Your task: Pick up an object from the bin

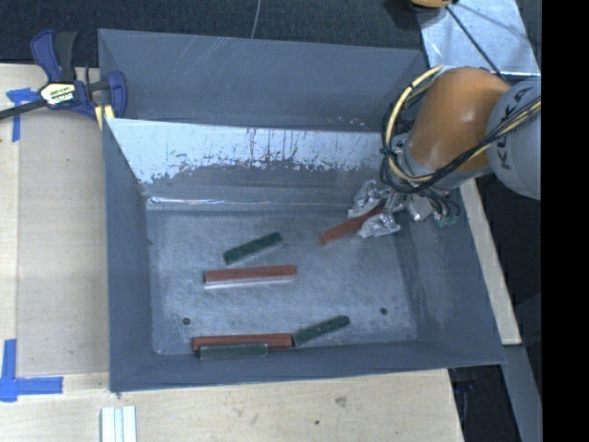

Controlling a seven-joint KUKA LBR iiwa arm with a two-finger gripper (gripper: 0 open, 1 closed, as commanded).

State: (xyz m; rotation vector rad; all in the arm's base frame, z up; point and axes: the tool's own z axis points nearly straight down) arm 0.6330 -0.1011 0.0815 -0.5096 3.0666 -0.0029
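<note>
My gripper hangs over the bin's right rear part, under the orange cover. A small reddish-brown bar sticks out to the left from between its fingers, tilted and lifted off the floor, so the gripper is shut on it. To its left on the floor lies a dark green bar, and just below that a longer reddish-brown bar with a pale edge.
Along the bin's front wall lie a long reddish-brown and green bar and a short dark green bar. The arm and its cables cross the bin's right rim.
</note>
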